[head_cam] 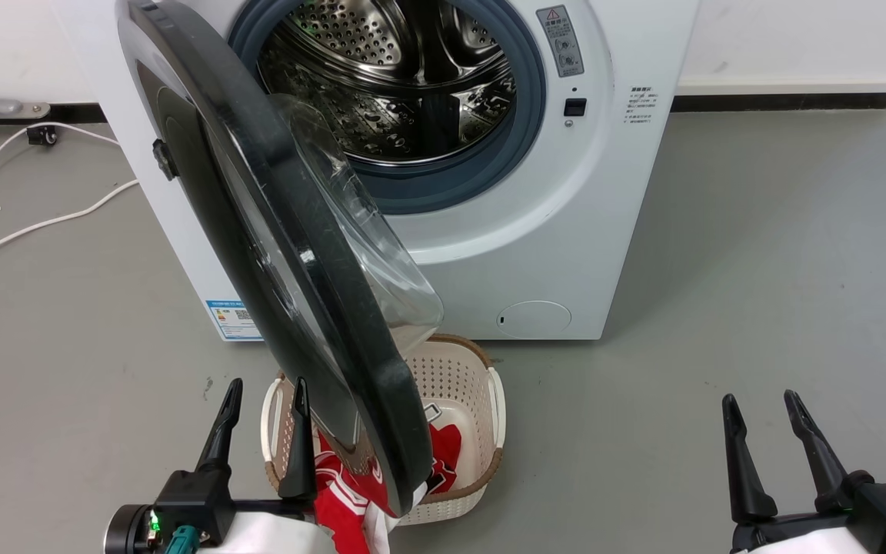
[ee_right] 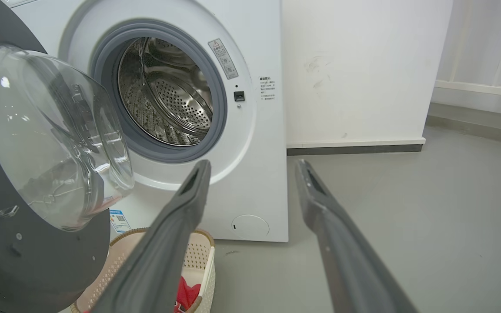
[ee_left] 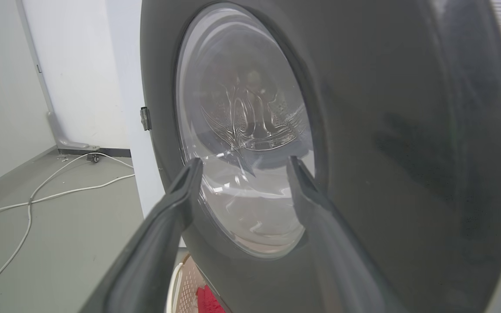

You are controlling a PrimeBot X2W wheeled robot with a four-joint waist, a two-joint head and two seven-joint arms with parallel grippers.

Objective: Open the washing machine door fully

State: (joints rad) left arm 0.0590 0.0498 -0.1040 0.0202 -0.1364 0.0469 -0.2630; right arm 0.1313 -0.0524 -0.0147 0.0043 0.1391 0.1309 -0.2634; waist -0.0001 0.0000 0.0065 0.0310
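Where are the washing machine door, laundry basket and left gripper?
washing machine door (head_cam: 297, 254): head view, glossy black rim.
laundry basket (head_cam: 454, 377): head view, perforated inner wall.
left gripper (head_cam: 268, 383): head view, midway between its fingertips.

The washing machine door (ee_right: 41, 165) stands open (drum (ee_right: 168, 100) bared); right claw (ee_right: 252, 164) spread.

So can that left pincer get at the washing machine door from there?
Probably yes. The left pincer is open, right beside the outer face of the washing machine door, with nothing between them. The laundry basket sits lower, seemingly out of its way.
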